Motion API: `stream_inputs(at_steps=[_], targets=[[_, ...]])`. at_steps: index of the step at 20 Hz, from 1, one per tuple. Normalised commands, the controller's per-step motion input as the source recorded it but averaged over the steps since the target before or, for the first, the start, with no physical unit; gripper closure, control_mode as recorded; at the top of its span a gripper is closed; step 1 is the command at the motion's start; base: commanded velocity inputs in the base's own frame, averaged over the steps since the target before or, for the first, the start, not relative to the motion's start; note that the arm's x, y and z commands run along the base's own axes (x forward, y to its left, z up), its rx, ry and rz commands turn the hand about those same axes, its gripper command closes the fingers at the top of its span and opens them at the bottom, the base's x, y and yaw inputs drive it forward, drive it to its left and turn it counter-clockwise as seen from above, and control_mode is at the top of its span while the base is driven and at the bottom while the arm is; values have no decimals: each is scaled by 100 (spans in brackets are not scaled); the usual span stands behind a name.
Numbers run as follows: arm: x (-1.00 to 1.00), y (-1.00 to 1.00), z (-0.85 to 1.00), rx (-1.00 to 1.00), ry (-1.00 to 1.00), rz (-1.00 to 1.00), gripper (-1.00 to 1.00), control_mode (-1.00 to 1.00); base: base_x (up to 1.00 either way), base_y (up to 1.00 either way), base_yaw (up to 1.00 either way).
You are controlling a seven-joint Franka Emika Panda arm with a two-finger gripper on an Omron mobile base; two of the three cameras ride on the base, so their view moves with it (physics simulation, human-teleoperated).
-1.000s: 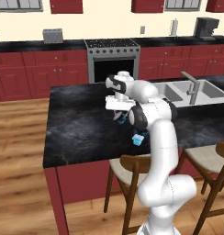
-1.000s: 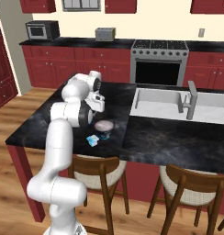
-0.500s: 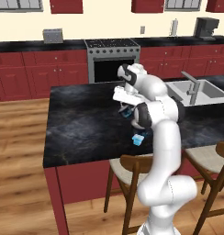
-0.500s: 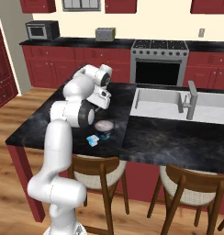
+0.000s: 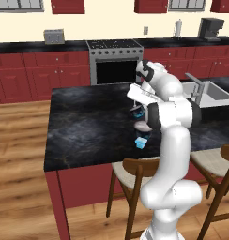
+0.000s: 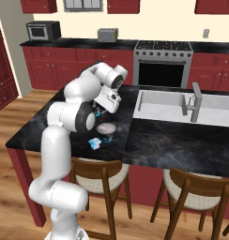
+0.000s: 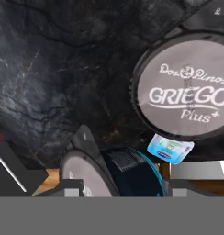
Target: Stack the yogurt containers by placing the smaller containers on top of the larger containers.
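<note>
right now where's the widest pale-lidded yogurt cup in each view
Left base view: widest cup on the counter, partly behind the arm.
Right base view: it stands near the front counter edge.
Hand view: its lid upper right.
Shared landmark: tiny light-blue cup beside it.

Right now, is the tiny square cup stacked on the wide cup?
No: in the hand view the tiny cup lies on the counter beside the wide cup, whose lid is bare.
</note>
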Motion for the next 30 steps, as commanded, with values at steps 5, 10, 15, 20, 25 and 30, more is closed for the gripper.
stream_inputs(at_steps=[5,10,15,20,25,30], targets=[[-61,-32,3,5,-10,-4,100,-100,0,0,0],[-53,-25,0,0,-17,-3,100,-100,0,0,0],[-8,-10,0,0,-12,-3,100,-100,0,0,0],[0,-4,-7,0,-8,-3,100,-100,0,0,0],[5,-10,-2,5,-4,-2,100,-100,0,0,0],[20,-15,0,7,0,-1,100,-100,0,0,0]])
